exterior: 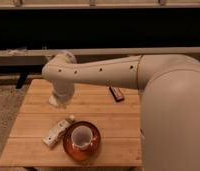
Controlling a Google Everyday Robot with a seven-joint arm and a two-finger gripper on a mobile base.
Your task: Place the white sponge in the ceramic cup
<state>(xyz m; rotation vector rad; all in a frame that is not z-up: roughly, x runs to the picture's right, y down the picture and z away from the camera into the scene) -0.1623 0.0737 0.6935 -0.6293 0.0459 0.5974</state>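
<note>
The gripper (57,100) hangs at the end of the arm (100,72), high over the far left part of the wooden table (113,122), and the wrist housing hides its tip; whether it is gripping anything cannot be told from here. The white sponge cannot be picked out with certainty. A pale patch shows at the gripper's lower left edge, and it may be the sponge, but the wrist covers most of it.

The ceramic cup (82,136) stands upright, toward the camera and a little to the right of the gripper, well apart from it. It sits in the middle of a glossy brown-orange saucer (69,148), its pale inside open upward and apparently empty. So the move that matters, I judge, runs from the gripper's spot diagonally forward and rightward to the cup's mouth.

Between gripper and cup lies a long narrow white block (55,133), its long axis slanting from near-left to far-right, its far end just beside the saucer's rim. It sits close to the direct path and could be nudged on a low approach. A small dark object (116,93) lies to the gripper's right, near the arm and clear of that path.
</note>
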